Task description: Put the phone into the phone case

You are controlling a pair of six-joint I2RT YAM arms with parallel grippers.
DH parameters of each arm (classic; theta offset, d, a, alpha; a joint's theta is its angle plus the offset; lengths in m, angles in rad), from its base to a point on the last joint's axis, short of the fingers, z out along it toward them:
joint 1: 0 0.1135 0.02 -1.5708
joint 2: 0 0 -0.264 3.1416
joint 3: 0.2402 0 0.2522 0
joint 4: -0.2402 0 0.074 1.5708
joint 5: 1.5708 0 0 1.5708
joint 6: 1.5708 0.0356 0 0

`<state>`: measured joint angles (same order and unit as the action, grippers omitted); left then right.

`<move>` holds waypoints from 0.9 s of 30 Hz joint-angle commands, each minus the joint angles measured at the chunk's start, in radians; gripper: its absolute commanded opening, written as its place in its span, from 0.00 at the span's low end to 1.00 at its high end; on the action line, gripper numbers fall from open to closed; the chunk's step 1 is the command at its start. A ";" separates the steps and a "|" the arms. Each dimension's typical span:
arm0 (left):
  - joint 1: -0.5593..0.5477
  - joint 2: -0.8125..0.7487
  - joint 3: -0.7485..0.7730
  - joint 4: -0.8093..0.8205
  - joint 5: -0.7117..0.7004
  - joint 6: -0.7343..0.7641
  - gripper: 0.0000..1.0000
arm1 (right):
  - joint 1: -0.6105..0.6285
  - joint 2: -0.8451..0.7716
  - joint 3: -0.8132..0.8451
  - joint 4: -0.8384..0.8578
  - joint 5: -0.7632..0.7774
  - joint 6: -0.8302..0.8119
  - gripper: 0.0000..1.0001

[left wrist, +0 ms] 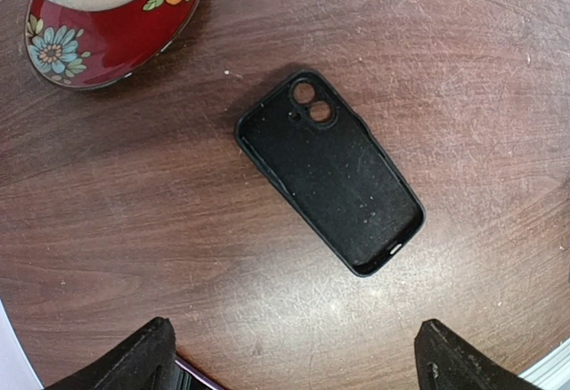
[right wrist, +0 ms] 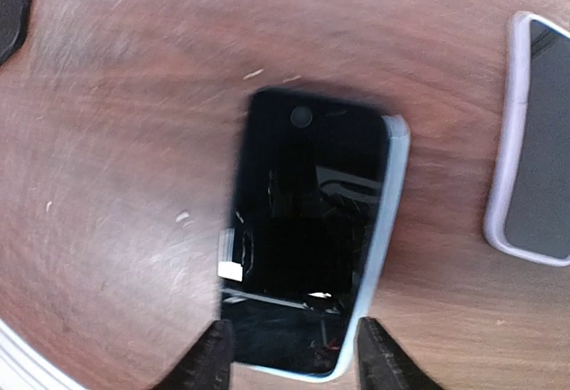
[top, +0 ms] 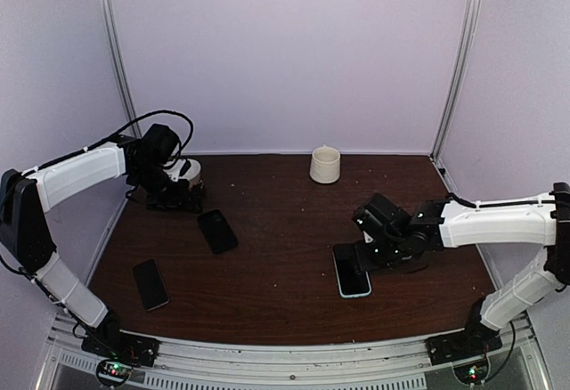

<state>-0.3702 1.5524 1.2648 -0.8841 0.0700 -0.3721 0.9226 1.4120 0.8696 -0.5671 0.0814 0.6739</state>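
Note:
The phone (right wrist: pixel 307 230), black-screened with a light blue rim, lies flat on the brown table (top: pixel 285 301) at the right (top: pixel 353 279). My right gripper (right wrist: pixel 294 354) hovers half open above its near end; in the top view the gripper (top: pixel 361 255) sits at the phone's far end. The black phone case (left wrist: pixel 329 172) lies hollow side up, left of centre (top: pixel 217 230). My left gripper (left wrist: pixel 294 345) hovers open above the table just short of the case, back left in the top view (top: pixel 174 196), with nothing between its fingers.
A red floral plate (left wrist: pixel 116 43) carrying a white dish stands at the back left (top: pixel 187 172). A cream cup (top: pixel 325 165) is at the back centre. A second phone with a lilac rim (top: pixel 150 283) lies at the right, under my right arm, and shows in the right wrist view (right wrist: pixel 534 141).

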 commanded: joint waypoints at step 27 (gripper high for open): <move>-0.004 -0.005 -0.009 0.024 -0.005 0.016 0.97 | 0.137 0.331 0.123 -0.134 -0.023 0.104 0.04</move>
<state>-0.3702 1.5524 1.2648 -0.8837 0.0669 -0.3714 1.0546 1.7222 1.0523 -0.6716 0.0643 0.7444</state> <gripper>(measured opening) 0.976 0.043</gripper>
